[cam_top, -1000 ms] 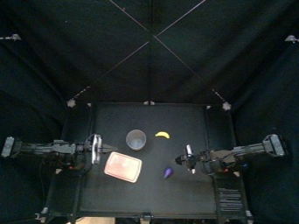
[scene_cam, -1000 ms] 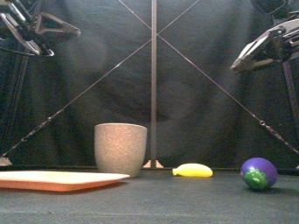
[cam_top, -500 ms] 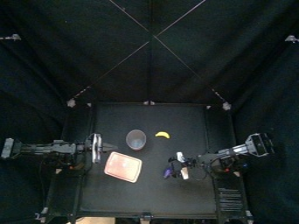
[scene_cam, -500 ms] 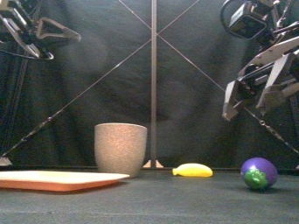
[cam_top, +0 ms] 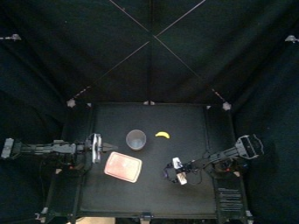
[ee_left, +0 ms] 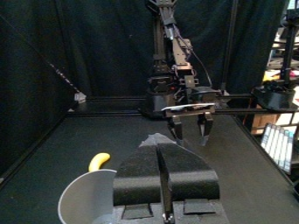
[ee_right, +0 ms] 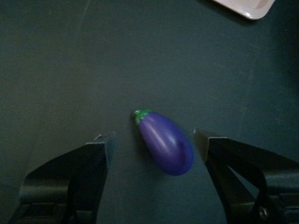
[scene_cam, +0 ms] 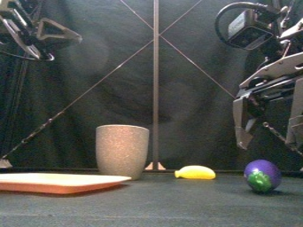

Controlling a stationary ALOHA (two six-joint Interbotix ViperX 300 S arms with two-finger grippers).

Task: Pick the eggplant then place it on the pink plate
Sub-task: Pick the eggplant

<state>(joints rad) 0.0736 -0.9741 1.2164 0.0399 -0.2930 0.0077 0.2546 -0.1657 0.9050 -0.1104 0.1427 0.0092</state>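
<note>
Eggplant (ee_right: 163,144) lies on its side, to the right of the pink plate (cam_top: 122,166) and apart from it. My right gripper (scene_cam: 268,142) hangs above, jaws spread astride it. I'd drop straight down, straddle its fat middle and close gently, lest it roll.

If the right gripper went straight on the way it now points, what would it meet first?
Most likely the eggplant. The right gripper hangs above it, pointing down with its jaws open, and the wrist view shows the eggplant lying between them. How far above it hangs is hard to judge.
</note>
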